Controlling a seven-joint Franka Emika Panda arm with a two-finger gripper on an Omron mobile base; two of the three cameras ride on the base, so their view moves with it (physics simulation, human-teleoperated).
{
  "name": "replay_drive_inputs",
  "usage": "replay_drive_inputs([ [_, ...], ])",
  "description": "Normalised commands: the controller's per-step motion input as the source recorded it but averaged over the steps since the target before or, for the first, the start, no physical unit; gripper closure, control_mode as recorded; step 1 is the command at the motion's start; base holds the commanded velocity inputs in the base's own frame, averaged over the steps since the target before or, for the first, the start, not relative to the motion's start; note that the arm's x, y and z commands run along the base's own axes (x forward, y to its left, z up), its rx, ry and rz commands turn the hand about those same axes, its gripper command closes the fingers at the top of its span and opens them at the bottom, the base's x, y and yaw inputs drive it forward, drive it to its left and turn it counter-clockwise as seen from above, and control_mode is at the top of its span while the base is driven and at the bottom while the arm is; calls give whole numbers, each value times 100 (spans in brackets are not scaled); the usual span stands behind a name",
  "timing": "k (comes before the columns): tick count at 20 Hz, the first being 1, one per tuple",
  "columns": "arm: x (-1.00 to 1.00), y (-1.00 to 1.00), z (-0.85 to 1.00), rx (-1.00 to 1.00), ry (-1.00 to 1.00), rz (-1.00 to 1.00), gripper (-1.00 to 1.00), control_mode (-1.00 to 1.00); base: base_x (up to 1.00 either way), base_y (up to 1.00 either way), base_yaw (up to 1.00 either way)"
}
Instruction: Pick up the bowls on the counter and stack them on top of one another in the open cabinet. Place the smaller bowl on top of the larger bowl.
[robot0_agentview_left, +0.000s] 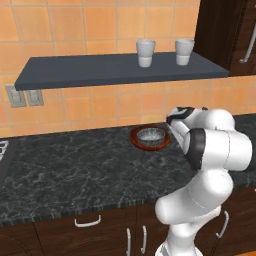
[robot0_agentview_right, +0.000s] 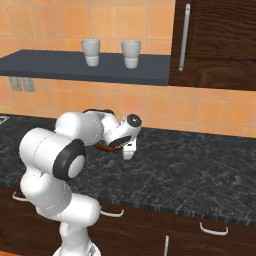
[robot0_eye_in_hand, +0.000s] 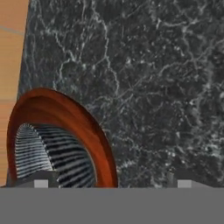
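Note:
The larger bowl (robot0_agentview_left: 136, 139), glossy reddish-brown, rests on the counter (robot0_agentview_left: 75, 170) near the tiled wall. Inside it sits the smaller bowl (robot0_agentview_left: 151, 134), silvery-grey and ribbed. In the hand view the brown bowl (robot0_eye_in_hand: 65, 113) and the ribbed grey bowl (robot0_eye_in_hand: 52, 153) lie at the lower left. My gripper (robot0_eye_in_hand: 112, 183) is open above their right side, one fingertip (robot0_eye_in_hand: 40, 183) over the grey bowl, the other over bare counter. From the right base view my gripper (robot0_agentview_right: 128, 153) points down and the arm hides most of the brown bowl (robot0_agentview_right: 102, 148). The open cabinet (robot0_agentview_left: 100, 70) hangs above.
Two white cups (robot0_agentview_left: 145, 52) (robot0_agentview_left: 184, 51) stand on the right half of the shelf board. A tall dark brown cupboard (robot0_agentview_right: 215, 45) rises at the right. Wall sockets (robot0_agentview_left: 25, 96) sit under the shelf's left end.

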Motion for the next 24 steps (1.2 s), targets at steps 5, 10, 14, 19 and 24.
replay_drive_inputs([
  [5, 39, -1, -6, 2, -3, 13, -100, -100, 0, 0, 0],
  [10, 26, -1, -25, 0, 0, 5, -100, -100, 0, 0, 0],
  [14, 29, 9, -36, 0, 0, 0, -100, -100, 0, 0, 0],
  [19, 31, 32, -35, 0, 0, 0, -100, -100, 0, 0, 0],
  [24, 10, 38, -19, 0, 0, 0, 100, -100, 0, 0, 0],
])
